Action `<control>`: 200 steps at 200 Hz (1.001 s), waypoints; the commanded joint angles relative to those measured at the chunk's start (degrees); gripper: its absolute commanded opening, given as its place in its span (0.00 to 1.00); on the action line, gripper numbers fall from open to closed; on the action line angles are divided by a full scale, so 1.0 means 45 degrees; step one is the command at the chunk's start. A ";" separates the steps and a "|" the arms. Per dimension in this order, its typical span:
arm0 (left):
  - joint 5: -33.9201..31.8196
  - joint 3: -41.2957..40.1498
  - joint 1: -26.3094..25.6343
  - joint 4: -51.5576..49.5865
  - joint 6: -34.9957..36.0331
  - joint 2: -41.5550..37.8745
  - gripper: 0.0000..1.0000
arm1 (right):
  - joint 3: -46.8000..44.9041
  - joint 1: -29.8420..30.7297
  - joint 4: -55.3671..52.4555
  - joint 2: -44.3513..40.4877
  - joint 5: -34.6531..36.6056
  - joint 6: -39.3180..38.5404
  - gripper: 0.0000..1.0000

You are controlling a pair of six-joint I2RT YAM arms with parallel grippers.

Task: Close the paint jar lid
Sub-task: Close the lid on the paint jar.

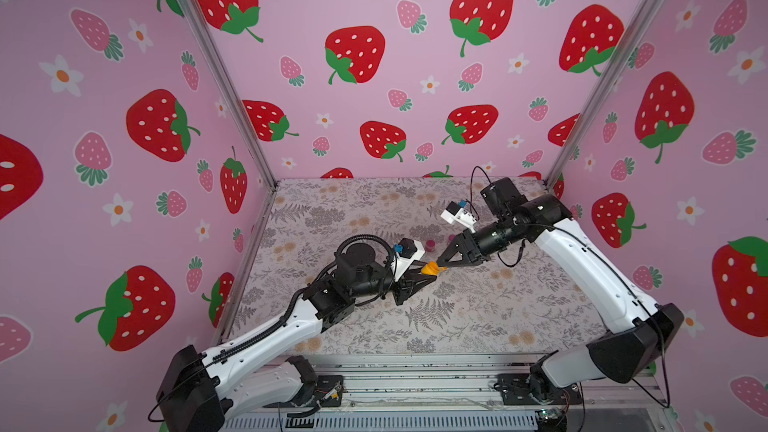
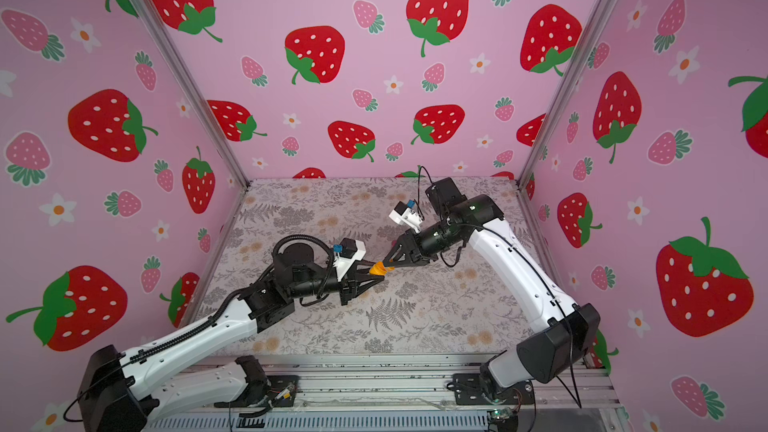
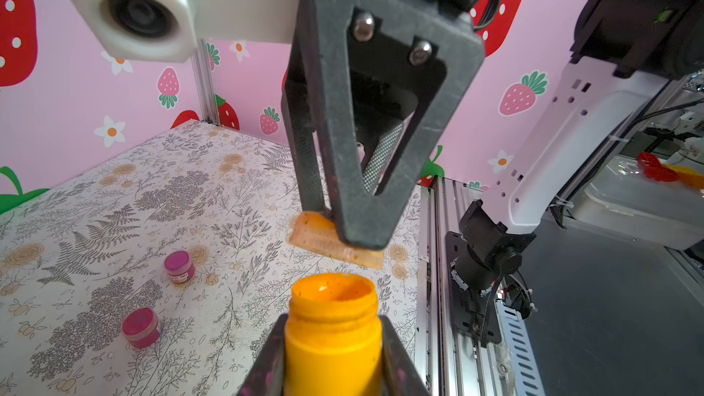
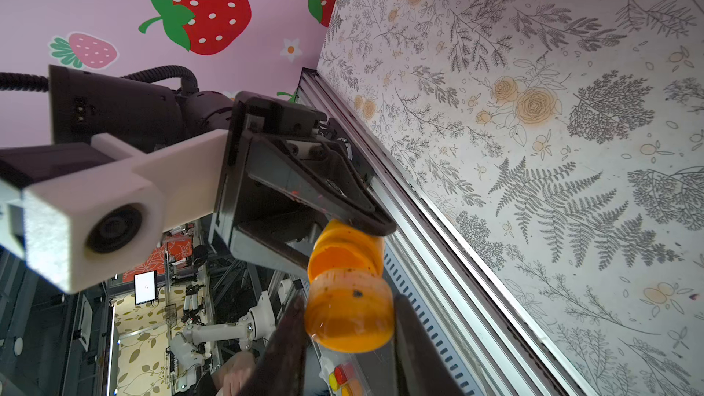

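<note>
Two parts of the job look done, and the closing itself is left. The left arm's fingers (image 3: 398,367) are pinched on either side of the small round orange plastic paint jar (image 3: 333,337). They hold it in the air above the floral-patterned desk (image 3: 213,200), its threaded mouth open and facing the other arm. The right arm's fingers (image 3: 354,222) are clamped across the edges of the round translucent paint-stained plastic lid (image 3: 335,243).

In both top views jar and lid sit close together over the middle of the desk, between the two arms, and look almost joined. The left wrist view shows otherwise. A strip of desk is visible between lid and mouth, so the lid is near but not touching, and it looks somewhat tilted against the rim. The right wrist view has the lid in front of the jar's mouth, roughly in line with it.

Picking up both pieces and bringing them together therefore seem finished. What remains, by my reading, is to square the lid to the mouth, seat it on the threads and turn it until tight. None of that shows yet.

Two small round magenta paint pots (image 3: 179,266) stand on the desk well apart from the work and play no part.
</note>
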 commanded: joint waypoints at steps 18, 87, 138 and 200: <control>0.0342 0.0642 -0.0074 0.0080 0.0320 0.0022 0.08 | -0.0148 0.0226 0.0166 0.0175 -0.0206 -0.0032 0.26; 0.0381 0.0675 -0.0087 0.0080 0.0320 0.0061 0.08 | -0.0270 0.0343 0.0244 0.0332 -0.0070 -0.0061 0.26; 0.0466 0.0752 -0.0153 -0.0059 0.0350 0.0071 0.08 | -0.0294 0.0449 0.0069 0.0466 -0.0184 -0.0287 0.25; 0.0655 0.1005 -0.0253 -0.0328 0.0403 0.0164 0.07 | -0.0442 0.0879 -0.0088 0.0684 -0.0569 -0.0923 0.25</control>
